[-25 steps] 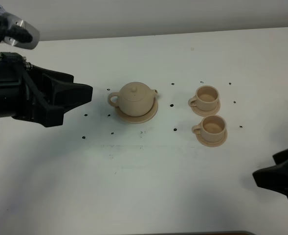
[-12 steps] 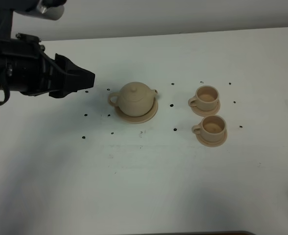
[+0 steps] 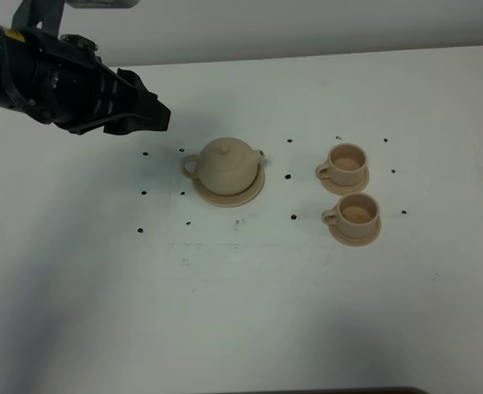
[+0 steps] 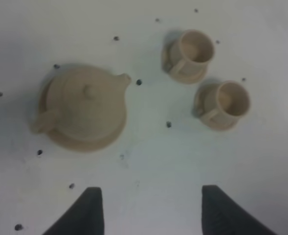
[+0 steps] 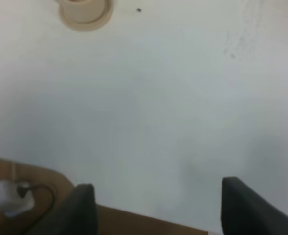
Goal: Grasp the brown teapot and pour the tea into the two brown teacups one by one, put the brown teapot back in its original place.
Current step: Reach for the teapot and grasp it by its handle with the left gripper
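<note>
Overhead, the brown teapot (image 3: 225, 162) sits on its saucer (image 3: 256, 190) mid-frame, with the upper teacup (image 3: 348, 162) and lower teacup (image 3: 357, 213) to its right and the left claw (image 3: 157, 116) at upper left. Left wrist: that claw is spread wide and empty, teapot at left. Right wrist: the right claw (image 5: 157, 188) is wide open and empty above the table (image 5: 158, 98).

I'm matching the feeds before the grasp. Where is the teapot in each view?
Exterior high: teapot left of centre on its saucer, spout toward the teacups.
Left wrist: teapot on the saucer, spout toward the teacups.
Right wrist: not in it.
Shared landmark: the black dot just off the spout, also seen from the left wrist.
</note>
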You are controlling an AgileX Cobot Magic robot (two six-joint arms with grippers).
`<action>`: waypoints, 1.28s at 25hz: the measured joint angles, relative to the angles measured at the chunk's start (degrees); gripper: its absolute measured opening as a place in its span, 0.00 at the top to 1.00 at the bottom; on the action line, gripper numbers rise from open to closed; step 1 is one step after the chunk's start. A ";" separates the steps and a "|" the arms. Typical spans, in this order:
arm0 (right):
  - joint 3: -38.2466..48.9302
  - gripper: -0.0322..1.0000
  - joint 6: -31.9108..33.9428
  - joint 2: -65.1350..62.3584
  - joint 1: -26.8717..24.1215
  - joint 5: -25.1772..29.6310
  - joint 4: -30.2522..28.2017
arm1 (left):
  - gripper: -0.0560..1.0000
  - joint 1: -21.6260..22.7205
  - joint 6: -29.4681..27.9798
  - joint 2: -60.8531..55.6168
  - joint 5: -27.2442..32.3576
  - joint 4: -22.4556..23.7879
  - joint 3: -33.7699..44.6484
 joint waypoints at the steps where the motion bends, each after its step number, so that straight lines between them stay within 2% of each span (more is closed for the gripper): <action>1: 0.44 0.46 0.13 -0.95 0.00 -0.16 -0.12 | 0.50 0.00 -0.43 0.32 0.00 0.57 -0.22; 9: 1.86 0.46 0.31 -3.59 0.00 -6.89 -1.07 | 0.50 0.00 -1.28 0.76 -1.88 1.36 -0.47; 16: 3.19 0.46 0.76 -3.59 0.00 -7.43 -2.52 | 0.50 0.00 -3.64 1.33 -3.73 3.74 -1.00; 23: 3.19 0.46 0.82 -3.59 0.00 -7.48 -2.56 | 0.50 0.00 -7.03 8.58 3.27 8.07 -8.60; 26: 3.19 0.46 0.88 -3.59 -0.79 -7.54 -2.56 | 0.50 0.00 -7.35 12.47 5.98 8.53 -12.57; 32: 3.19 0.46 0.93 -5.77 -6.78 -7.54 -2.56 | 0.50 -0.42 -7.47 19.68 9.69 9.38 -19.77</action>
